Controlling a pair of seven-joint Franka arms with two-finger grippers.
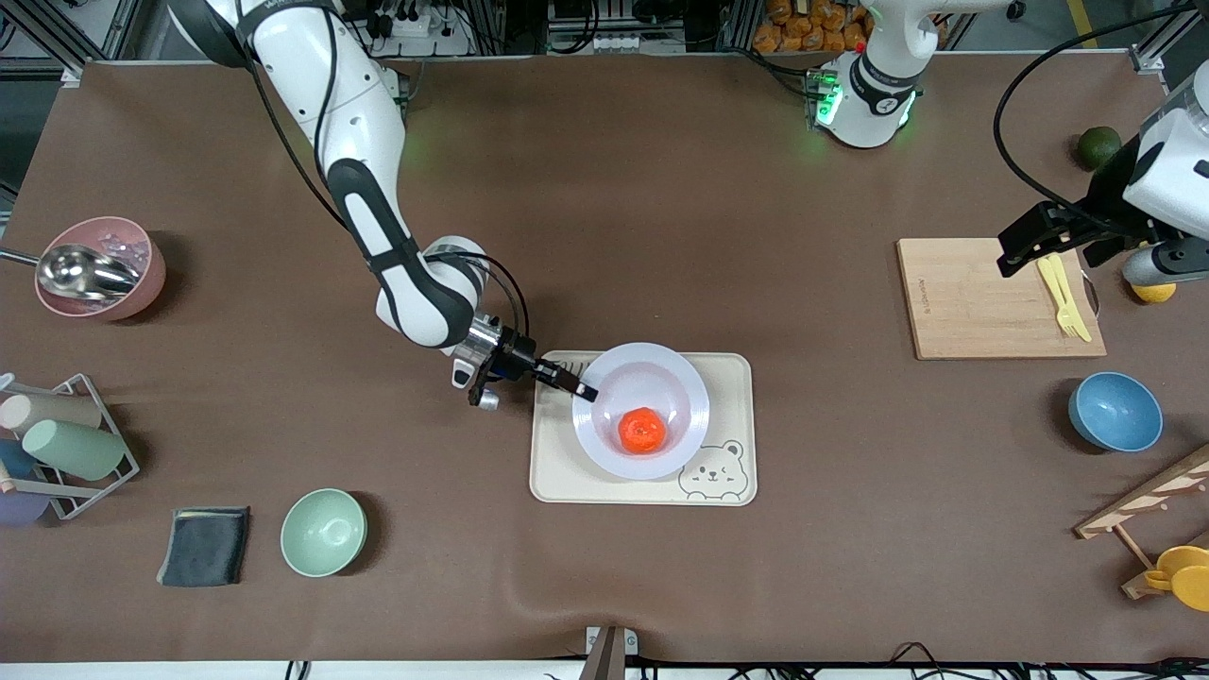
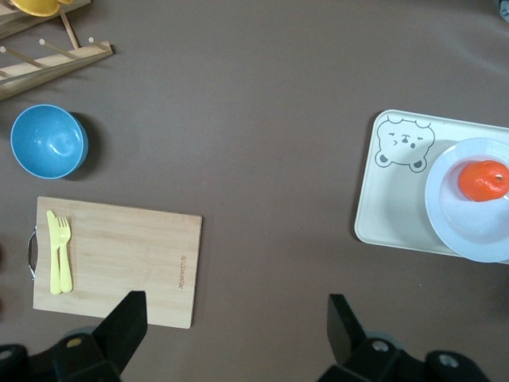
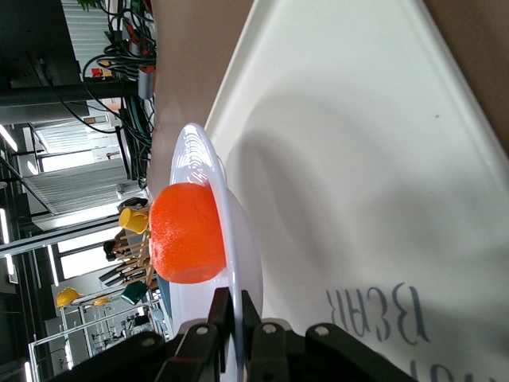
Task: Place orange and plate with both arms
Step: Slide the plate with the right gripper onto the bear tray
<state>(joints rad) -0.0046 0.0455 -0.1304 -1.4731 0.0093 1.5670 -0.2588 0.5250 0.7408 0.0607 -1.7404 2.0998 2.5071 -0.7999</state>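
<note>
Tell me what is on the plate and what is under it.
The orange sits in the plate; the right gripper is shut on its rim. Under it is the cream bear tray, partly covered.

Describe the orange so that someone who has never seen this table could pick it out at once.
Find the cream tray with a bear drawn in one corner, near the middle of the table. On it sits a pale round plate, its rim pinched by the right gripper; the orange lies in that plate. It is the only red-orange fruit there, unlike the dark green fruit at the left arm's end.
</note>
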